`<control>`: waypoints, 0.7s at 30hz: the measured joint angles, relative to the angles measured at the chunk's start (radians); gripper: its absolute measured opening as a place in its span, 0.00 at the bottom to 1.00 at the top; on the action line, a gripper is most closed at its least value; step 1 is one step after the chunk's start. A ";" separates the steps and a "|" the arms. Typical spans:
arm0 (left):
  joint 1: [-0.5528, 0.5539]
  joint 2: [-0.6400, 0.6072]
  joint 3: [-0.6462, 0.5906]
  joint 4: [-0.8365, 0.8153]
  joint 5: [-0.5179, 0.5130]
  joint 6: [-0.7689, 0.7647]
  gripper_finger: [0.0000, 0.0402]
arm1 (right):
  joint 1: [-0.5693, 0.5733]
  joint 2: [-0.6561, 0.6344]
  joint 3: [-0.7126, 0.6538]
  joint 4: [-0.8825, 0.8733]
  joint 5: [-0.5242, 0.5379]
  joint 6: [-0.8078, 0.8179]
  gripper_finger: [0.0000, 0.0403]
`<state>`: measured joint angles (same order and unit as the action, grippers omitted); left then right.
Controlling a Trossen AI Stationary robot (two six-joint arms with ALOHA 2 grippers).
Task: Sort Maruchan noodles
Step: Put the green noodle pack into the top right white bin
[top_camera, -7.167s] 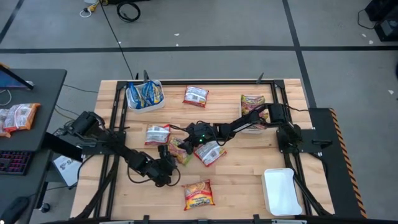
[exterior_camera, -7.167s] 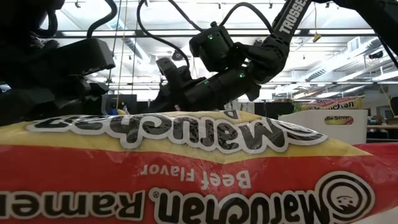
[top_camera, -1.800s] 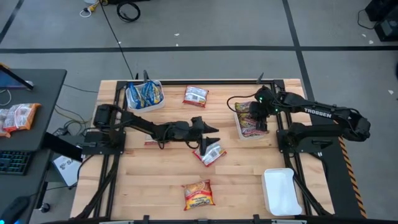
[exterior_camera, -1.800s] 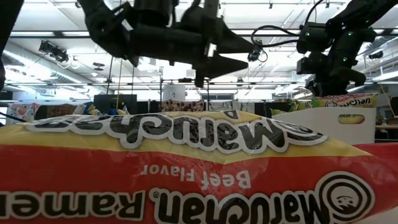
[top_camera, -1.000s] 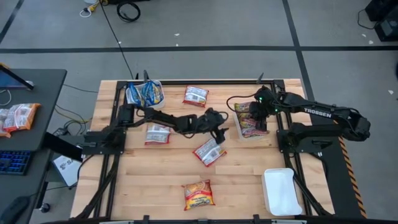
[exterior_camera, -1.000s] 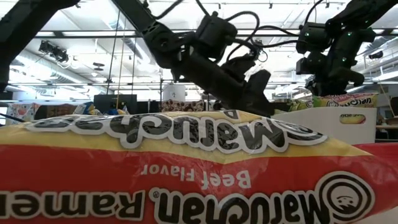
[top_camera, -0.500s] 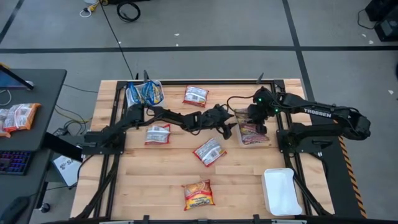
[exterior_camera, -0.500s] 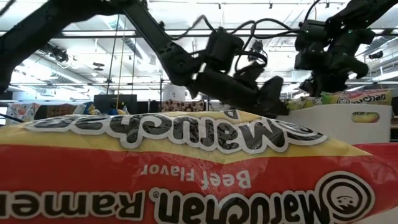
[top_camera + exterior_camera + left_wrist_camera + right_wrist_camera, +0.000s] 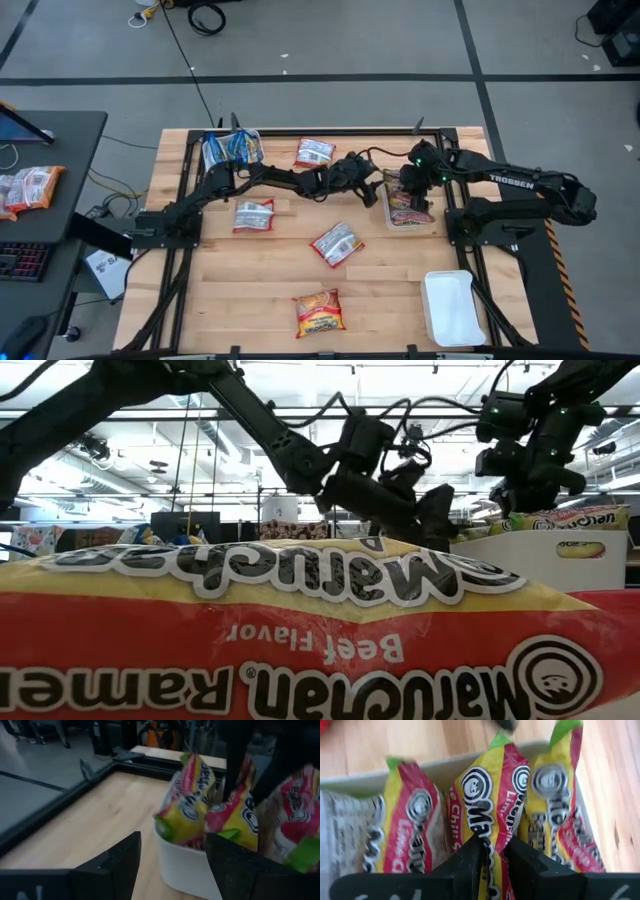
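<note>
Right gripper (image 9: 492,851) pinched on upright yellow-green packet (image 9: 487,800), middle of three standing on edge in white tray (image 9: 385,212). Left gripper (image 9: 172,865) spread wide, empty, at tray's near wall. Silver-white packet (image 9: 336,244) flat mid-table, nearer left arm.

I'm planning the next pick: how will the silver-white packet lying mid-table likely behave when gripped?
The silver-white packet lies flat and looks crinkly, so it will probably flex and crumple at the edges. Being thin, it is likely light. Its glossy wrap may slide on the wooden table if pushed.
</note>
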<state>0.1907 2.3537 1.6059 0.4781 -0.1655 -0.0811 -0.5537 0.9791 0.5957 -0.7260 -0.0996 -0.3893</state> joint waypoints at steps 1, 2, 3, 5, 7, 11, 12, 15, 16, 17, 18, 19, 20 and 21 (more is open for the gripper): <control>0.001 -0.015 0.000 -0.017 0.000 0.010 0.56 | 0.000 0.000 0.000 -0.006 0.006 -0.003 0.22; 0.001 -0.030 0.000 -0.038 -0.001 0.016 0.56 | 0.000 0.001 0.000 -0.005 0.009 -0.007 0.22; 0.001 -0.044 0.001 -0.045 -0.001 0.026 0.56 | 0.000 0.001 0.000 -0.005 0.010 -0.012 0.23; -0.001 -0.076 0.001 -0.088 0.007 0.046 0.56 | 0.001 0.001 0.000 -0.006 0.012 -0.014 0.25; -0.003 -0.106 0.001 -0.142 0.014 0.068 0.56 | 0.006 0.003 0.013 -0.027 0.002 -0.012 0.28; -0.004 -0.138 -0.005 -0.191 0.017 0.093 0.56 | 0.021 0.003 0.090 -0.100 0.021 0.003 0.39; -0.003 -0.142 -0.014 -0.194 0.017 0.093 0.56 | 0.023 0.003 0.113 -0.118 0.040 0.003 0.42; -0.008 -0.144 -0.044 -0.150 0.016 0.074 0.56 | 0.022 0.002 0.172 -0.140 0.132 0.017 0.51; -0.012 -0.144 -0.056 -0.116 0.017 0.064 0.56 | 0.019 0.002 0.184 -0.132 0.166 0.020 0.53; -0.017 -0.144 -0.074 -0.069 0.013 0.055 0.56 | 0.014 0.002 0.189 -0.122 0.193 0.016 0.54; -0.023 -0.144 -0.096 -0.013 0.009 0.043 0.56 | 0.006 0.002 0.189 -0.109 0.210 0.006 0.55; -0.030 -0.144 -0.125 0.043 0.002 0.034 0.56 | -0.003 0.004 0.187 -0.098 0.216 -0.007 0.56; -0.036 -0.144 -0.159 0.108 -0.008 0.020 0.56 | -0.013 0.010 0.181 -0.082 0.217 -0.013 0.55; -0.041 -0.144 -0.194 0.174 -0.018 0.007 0.55 | -0.024 0.020 0.171 -0.068 0.219 -0.014 0.55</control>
<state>0.1502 2.2099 1.4121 0.6520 -0.1834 -0.0737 -0.5772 0.9991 0.7666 -0.7942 0.1190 -0.4038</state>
